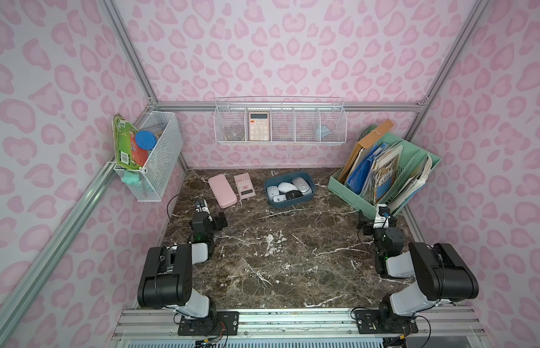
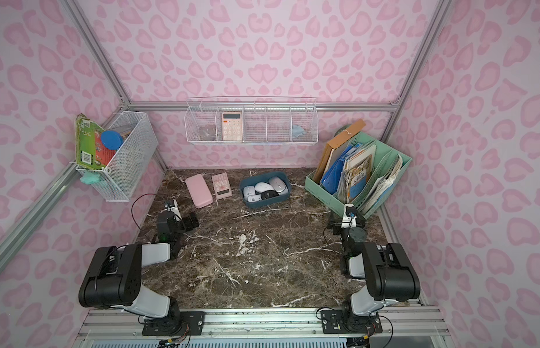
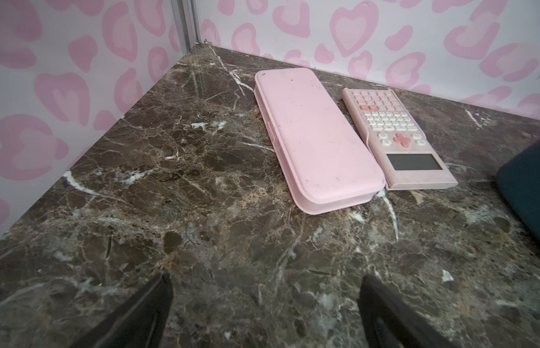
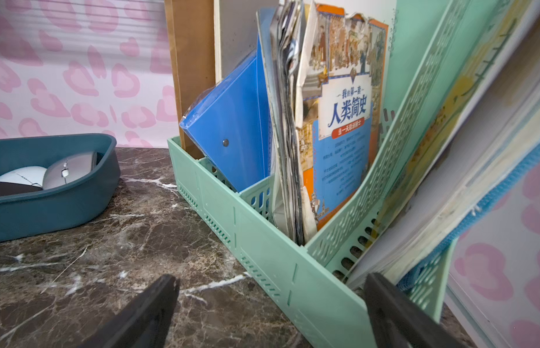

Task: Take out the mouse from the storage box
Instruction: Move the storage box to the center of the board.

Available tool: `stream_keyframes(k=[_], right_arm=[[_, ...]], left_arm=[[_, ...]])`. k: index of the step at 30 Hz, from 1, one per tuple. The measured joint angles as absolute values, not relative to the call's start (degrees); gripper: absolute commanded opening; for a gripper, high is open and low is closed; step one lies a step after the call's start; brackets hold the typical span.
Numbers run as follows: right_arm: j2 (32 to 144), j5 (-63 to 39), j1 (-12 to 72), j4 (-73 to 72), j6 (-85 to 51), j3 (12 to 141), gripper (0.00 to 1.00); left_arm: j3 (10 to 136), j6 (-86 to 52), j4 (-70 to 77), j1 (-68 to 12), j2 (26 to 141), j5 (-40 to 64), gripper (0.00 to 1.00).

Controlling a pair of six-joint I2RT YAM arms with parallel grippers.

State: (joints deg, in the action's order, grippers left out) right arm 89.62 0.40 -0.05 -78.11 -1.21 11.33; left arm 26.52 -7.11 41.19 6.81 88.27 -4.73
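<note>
left gripper (image 3: 265, 280) and right gripper (image 4: 270, 278) are held wide open and empty, low over the worktop (image 1: 277, 256). mice (image 1: 285, 187) are packed touching in the storage box (image 1: 290, 203), well apart from both; a neighbour could be dragged out, or the box shoved, by a crowded grasp.

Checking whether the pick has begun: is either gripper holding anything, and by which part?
Nothing is held. The left gripper and the right gripper both stand open and empty; the mice lie in the storage box.
</note>
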Motion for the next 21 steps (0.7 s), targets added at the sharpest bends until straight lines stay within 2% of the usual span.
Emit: stream_keyframes(k=[17,21], right_arm=[[89.2,-0.2,-0.1,-78.1,-1.0,10.8,1.00],[79.7,-4.5,2.5,-75.1,2.6,8.2,1.00]], left_arm=[[26.3,-7.1,41.2,6.9,88.1,-4.2,1.00],[26.4,-5.8,37.0,6.1,82.5,-4.7,0.99]])
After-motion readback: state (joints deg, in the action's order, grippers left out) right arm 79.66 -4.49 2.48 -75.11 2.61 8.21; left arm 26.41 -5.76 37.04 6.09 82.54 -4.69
